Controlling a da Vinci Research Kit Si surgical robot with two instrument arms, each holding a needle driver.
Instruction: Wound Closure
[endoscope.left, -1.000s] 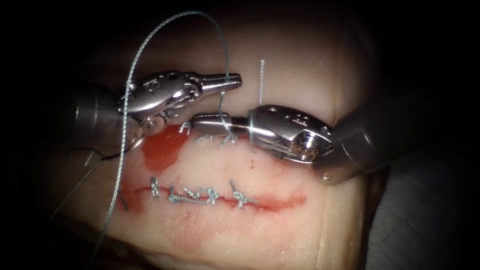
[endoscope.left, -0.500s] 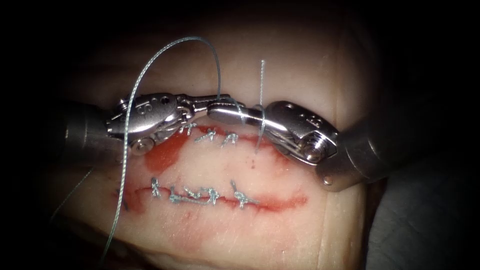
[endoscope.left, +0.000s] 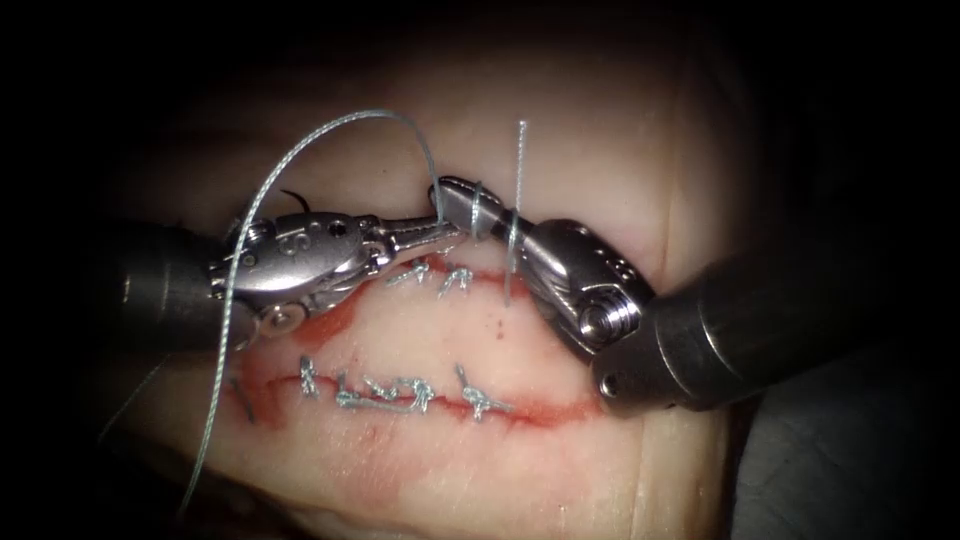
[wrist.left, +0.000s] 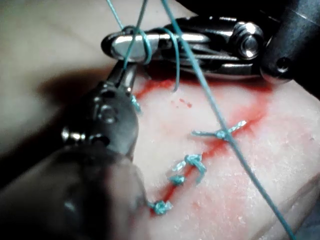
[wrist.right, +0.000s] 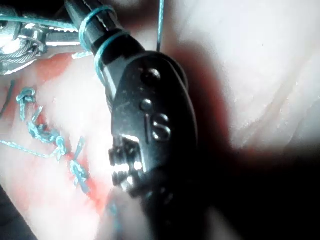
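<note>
The tissue (endoscope.left: 560, 150) bears two cuts. Over the upper cut (endoscope.left: 480, 278), my left tool (endoscope.left: 432, 222) (wrist.left: 125, 75) comes in from the left, jaws shut on the thread (endoscope.left: 300, 150) at their tip. From there the thread arcs up and trails down to the lower left. Tip to tip with it stands my right tool (endoscope.left: 450, 190) (wrist.left: 112, 44) (wrist.right: 80, 10), jaws shut, with two turns of thread (endoscope.left: 478, 205) (wrist.right: 100, 27) wound around them. A short thread end (endoscope.left: 521, 160) stands upright beside those turns. A thin dark curve (endoscope.left: 295, 197) above the left tool's wrist may be the needle; neither tool holds it.
Several knotted stitches sit on the upper cut (endoscope.left: 440, 275) and along the lower cut (endoscope.left: 400, 390) (wrist.left: 192, 165). Red fluid (endoscope.left: 325, 318) pools below the left tool's wrist and lines both cuts. The tissue ends at the right, near the right shaft (endoscope.left: 720, 330).
The left tool dropped and drew back left with the thread. The right tool's jaws swung up from the upper cut, and thread turns came to lie around them.
</note>
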